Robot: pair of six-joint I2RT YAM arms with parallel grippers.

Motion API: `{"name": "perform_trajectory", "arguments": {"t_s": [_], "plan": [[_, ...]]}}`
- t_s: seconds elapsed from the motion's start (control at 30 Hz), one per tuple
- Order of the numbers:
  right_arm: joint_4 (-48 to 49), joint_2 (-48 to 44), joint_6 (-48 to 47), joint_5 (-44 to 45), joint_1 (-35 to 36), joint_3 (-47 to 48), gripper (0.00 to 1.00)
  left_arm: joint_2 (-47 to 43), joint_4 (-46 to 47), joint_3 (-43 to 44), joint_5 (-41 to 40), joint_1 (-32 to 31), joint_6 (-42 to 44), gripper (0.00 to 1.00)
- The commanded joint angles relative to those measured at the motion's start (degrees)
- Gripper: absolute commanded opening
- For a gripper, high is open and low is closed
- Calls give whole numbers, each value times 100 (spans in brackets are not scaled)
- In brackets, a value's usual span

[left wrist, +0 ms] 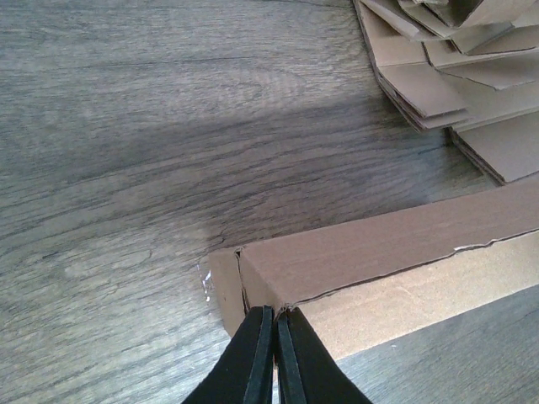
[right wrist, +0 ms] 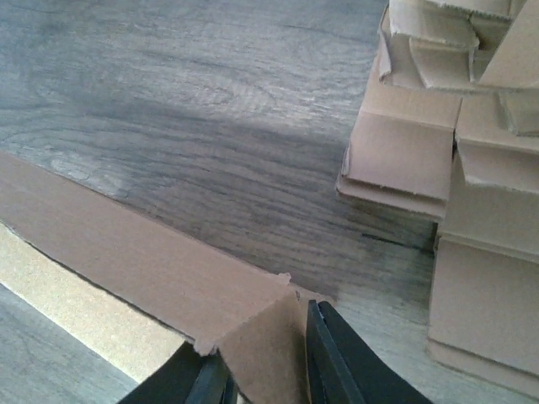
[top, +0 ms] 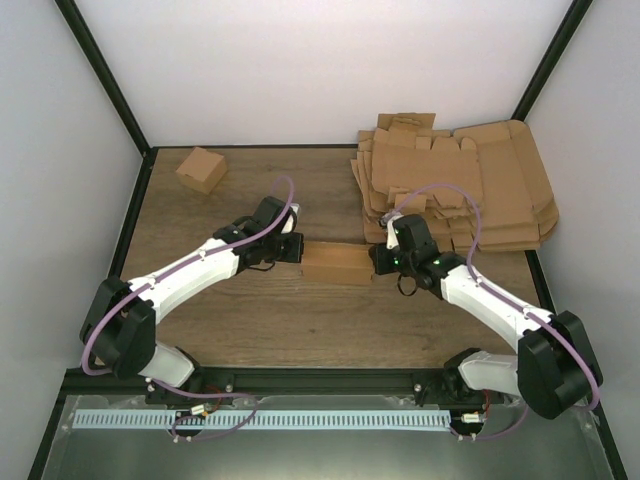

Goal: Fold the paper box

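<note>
Position: the paper box lay near the middle of the table, long axis running left to right, a closed-looking oblong rather than a flat sheet, with your two arms meeting it end-on. Left pincer was at the box's left end; in the left wrist view its fingers were drawn together with only a hairline between, tips at the corner where the top panel met the end flap. Whether a cardboard edge was caught in that hairline, I could not tell. Right pincer was at the right end, and the right wrist view showed its fingers parted around an end flap, cardboard plainly between them. A seam along the near long side gaped a little, ragged edge showing. Judgement: you were on the end-closing step, body formed, ends not yet tucked; task well along but unfinished. Next move, as I read it, called for the right pincer to bend its flap inward and seat it, while the left braced the opposite end so the box would not slide along the table. Light force wanted; thin walls would likely buckle. Stack of flat blanks sat just behind the right arm, apart from the box; a small folded box stood at the far left back, well apart.
</note>
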Motion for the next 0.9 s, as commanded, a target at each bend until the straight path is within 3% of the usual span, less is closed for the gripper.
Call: {"name": "perform_trajectory", "arguments": {"t_s": [0.0, 0.3, 0.57, 0.87], "plan": [[-334, 14, 279, -184, 12, 417, 24, 89, -222, 68, 41, -33, 48, 4], [-859, 48, 538, -116, 14, 745, 30, 99, -204, 54, 60, -40, 27, 4], [-974, 82, 626, -142, 10, 788, 14, 110, -204, 68, 68, -56, 30, 4], [-1212, 200, 991, -153, 14, 1048, 13, 118, -190, 87, 94, -89, -22, 4]]}}
